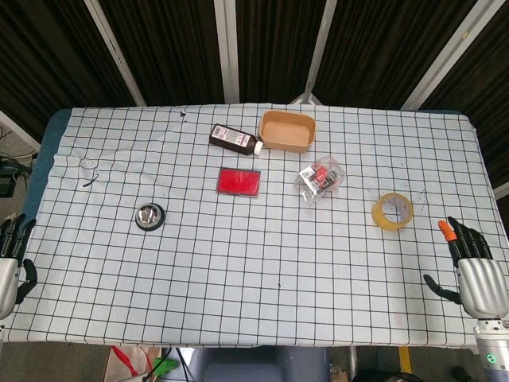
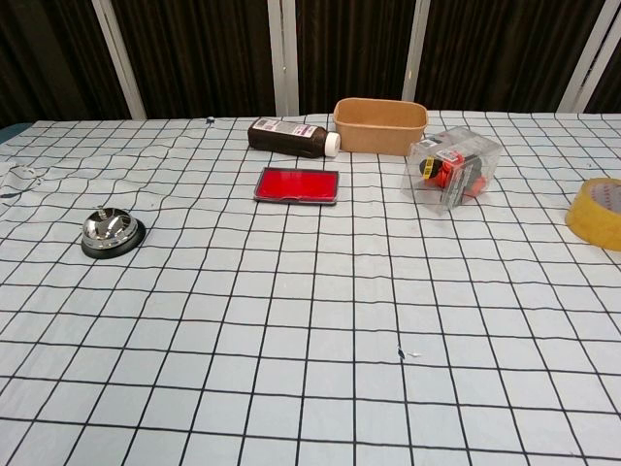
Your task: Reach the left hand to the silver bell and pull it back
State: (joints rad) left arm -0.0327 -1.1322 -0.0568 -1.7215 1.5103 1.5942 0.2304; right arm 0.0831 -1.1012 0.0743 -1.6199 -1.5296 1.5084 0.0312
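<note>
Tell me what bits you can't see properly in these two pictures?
- Left hand: head view, cut off by the left edge; the chest view misses it.
- Right hand: head view only; the chest view misses it.
- Tape roll: chest view, cut by the right edge.
- Dark bottle: its label print is too small to read in either view.
- Clear plastic box: contents blurred by the shiny plastic.

1. Left hand [image 1: 11, 263]: silver-grey back, black fingers.
2. Right hand [image 1: 474, 270]: silver-grey back, black fingers, one orange fingertip.
3. Right wrist [image 1: 495, 356]: grey cylinder carrying a small green light.
</note>
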